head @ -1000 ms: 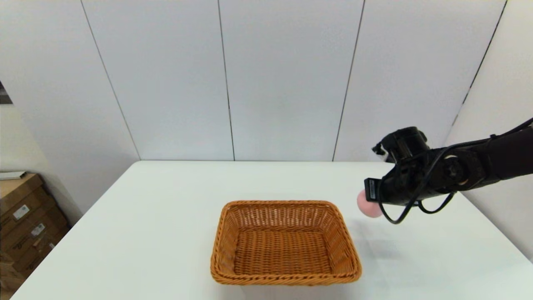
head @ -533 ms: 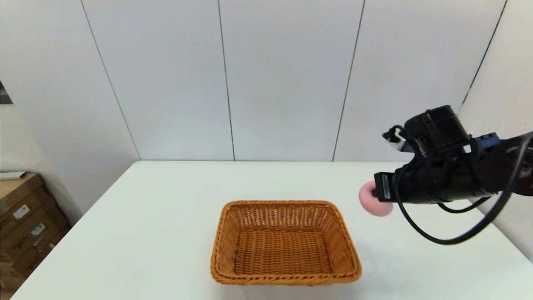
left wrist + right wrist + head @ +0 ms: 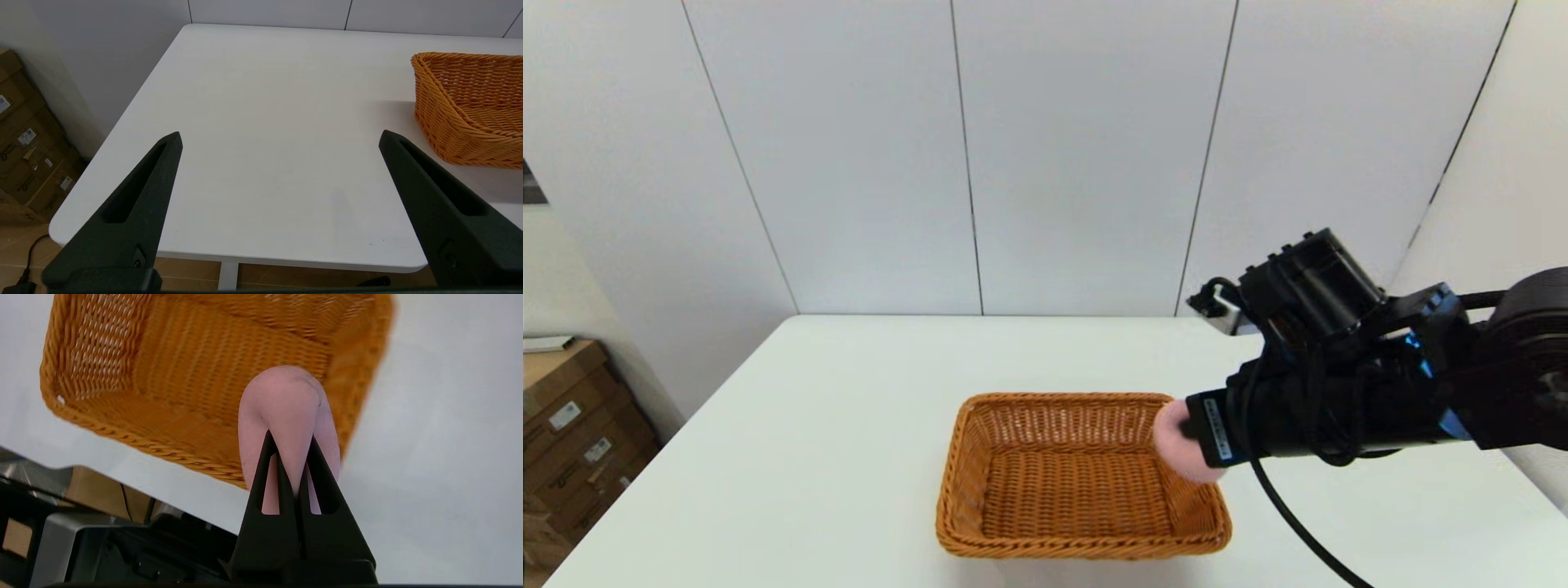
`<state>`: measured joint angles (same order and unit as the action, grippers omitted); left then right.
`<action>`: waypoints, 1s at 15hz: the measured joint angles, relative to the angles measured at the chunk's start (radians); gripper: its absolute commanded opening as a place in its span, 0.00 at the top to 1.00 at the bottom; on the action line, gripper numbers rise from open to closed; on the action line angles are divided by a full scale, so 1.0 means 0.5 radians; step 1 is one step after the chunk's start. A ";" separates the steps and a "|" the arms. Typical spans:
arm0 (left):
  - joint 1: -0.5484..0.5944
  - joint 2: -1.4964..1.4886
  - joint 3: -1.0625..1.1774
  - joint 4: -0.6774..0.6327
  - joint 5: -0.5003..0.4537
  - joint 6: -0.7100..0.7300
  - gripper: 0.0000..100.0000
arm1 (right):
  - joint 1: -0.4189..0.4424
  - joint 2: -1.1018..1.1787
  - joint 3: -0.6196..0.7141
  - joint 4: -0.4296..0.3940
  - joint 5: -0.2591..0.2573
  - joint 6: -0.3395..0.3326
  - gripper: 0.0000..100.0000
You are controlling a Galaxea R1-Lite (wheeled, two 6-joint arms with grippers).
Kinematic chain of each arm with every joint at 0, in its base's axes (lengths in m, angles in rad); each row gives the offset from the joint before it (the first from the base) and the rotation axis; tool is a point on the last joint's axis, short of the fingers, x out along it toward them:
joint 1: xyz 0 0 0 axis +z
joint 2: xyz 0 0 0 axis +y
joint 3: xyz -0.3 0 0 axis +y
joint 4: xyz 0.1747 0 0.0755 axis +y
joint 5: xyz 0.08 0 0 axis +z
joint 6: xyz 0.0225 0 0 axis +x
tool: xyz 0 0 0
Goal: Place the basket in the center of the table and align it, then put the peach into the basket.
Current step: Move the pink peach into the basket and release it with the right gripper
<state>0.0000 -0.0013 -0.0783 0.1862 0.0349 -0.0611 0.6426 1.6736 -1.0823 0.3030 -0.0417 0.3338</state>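
Note:
The orange-brown wicker basket [image 3: 1082, 478] [image 3: 196, 371] [image 3: 470, 106] sits empty on the white table [image 3: 849, 392], near the middle toward the front edge. My right gripper [image 3: 1186, 437] [image 3: 291, 441] is shut on the pale-pink peach [image 3: 1180, 445] [image 3: 286, 416] and holds it in the air over the basket's right rim. In the right wrist view the two fingers pinch into the soft fruit. My left gripper [image 3: 280, 139] hangs open over the table's left part, apart from the basket, with nothing between its fingers.
Cardboard boxes [image 3: 572, 433] [image 3: 24, 139] stand on the floor left of the table. White wall panels rise behind the table's far edge. The robot's base [image 3: 122, 547] shows below the table's front edge in the right wrist view.
My right arm has carried the peach leftward and toward the front, from beside the basket's right far corner to above its right rim. The basket has stayed still.

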 measured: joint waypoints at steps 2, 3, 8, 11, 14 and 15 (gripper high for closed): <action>0.000 0.000 0.000 0.000 0.000 0.001 0.00 | 0.058 0.116 -0.076 -0.003 0.004 -0.010 1.00; 0.000 0.000 0.000 0.000 0.000 0.001 0.00 | 0.076 0.183 -0.119 -0.002 0.006 -0.018 1.00; 0.000 0.000 0.000 0.000 -0.002 0.004 0.00 | 0.103 0.474 -0.263 -0.018 0.013 -0.081 0.00; 0.000 0.000 0.000 0.000 -0.003 0.004 0.00 | 0.097 0.541 -0.294 -0.020 0.017 -0.074 0.00; 0.000 0.000 0.000 0.000 -0.004 0.008 0.00 | 0.078 0.534 -0.319 -0.014 0.047 -0.070 0.00; 0.000 0.000 0.000 0.001 -0.004 0.007 0.00 | 0.059 0.520 -0.329 -0.007 0.069 -0.069 0.00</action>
<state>0.0000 -0.0013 -0.0783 0.1866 0.0330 -0.0577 0.6719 1.9338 -1.2468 0.2996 -0.0072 0.2996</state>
